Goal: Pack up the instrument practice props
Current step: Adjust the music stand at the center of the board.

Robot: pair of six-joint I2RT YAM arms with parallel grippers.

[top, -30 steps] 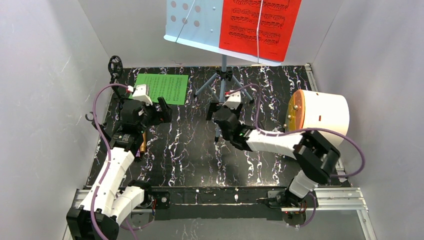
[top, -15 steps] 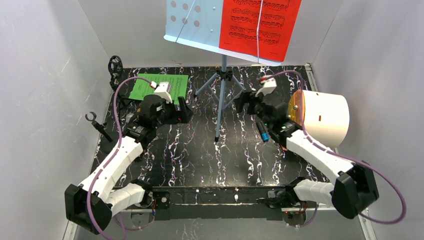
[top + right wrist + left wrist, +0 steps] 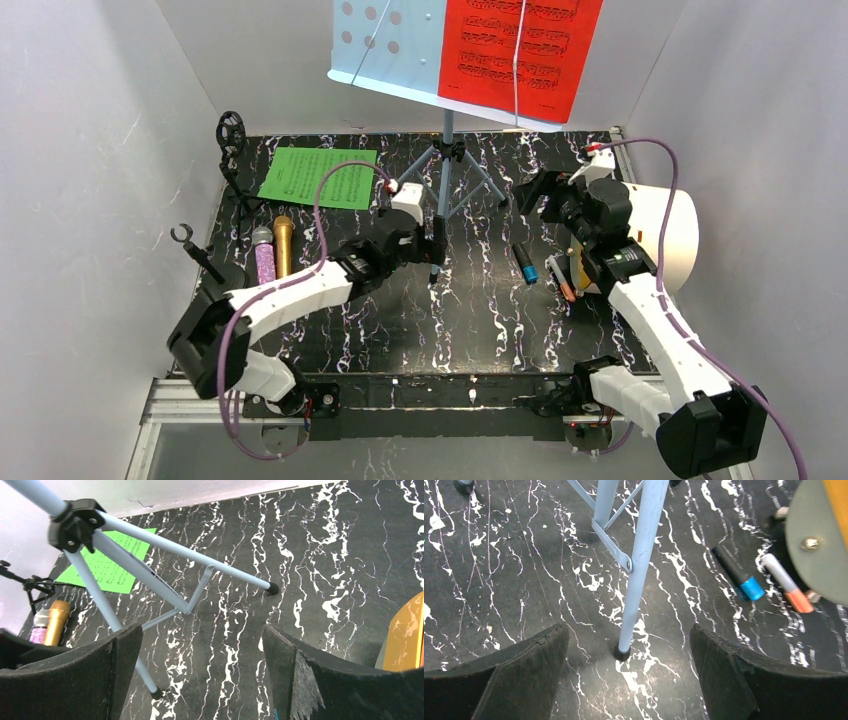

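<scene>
We see a black, white-veined table (image 3: 400, 320) boxed in by plain white walls (image 3: 90, 150). The left pincer (image 3: 628, 632) gapes wide and holds nothing. Its jaws sit either side of the near leg (image 3: 636, 580) of the blue stand (image 3: 445, 130), clear of it, with the leg's foot between them. The right pincer (image 3: 200, 630) is equally wide and empty, facing the stand's other legs. Beyond its left finger lie the green sheet (image 3: 107, 565), gold mic (image 3: 55, 620) and purple mic (image 3: 36, 631). The red sheet (image 3: 520, 50) sits on the rack (image 3: 385, 45), high beyond both pincers.
</scene>
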